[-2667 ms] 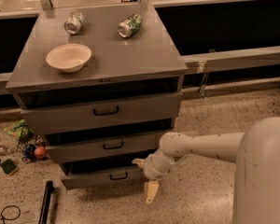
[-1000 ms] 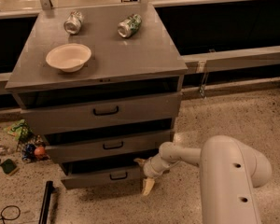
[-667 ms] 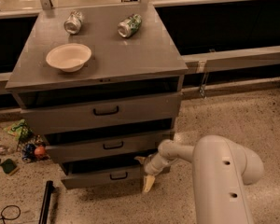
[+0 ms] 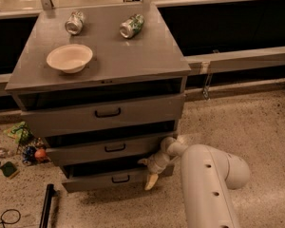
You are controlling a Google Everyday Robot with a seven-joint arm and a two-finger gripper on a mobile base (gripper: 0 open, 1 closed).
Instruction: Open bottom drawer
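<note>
We see the bottom drawer [image 4: 92, 181] low in the frame's centre, lowest of three in the grey desk [image 4: 133, 61], a dark gap above its front. Our claw [image 4: 147, 171] sits at that front's right end; it is apart. A bowl [image 4: 69, 57] rests on top

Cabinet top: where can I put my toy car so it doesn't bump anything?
The front right part of the cabinet top is bare, right of the bowl and in front of the green can. The left side is crowded by the silver can and bowl. The gripper is down by the bottom drawer, away from the top.
</note>
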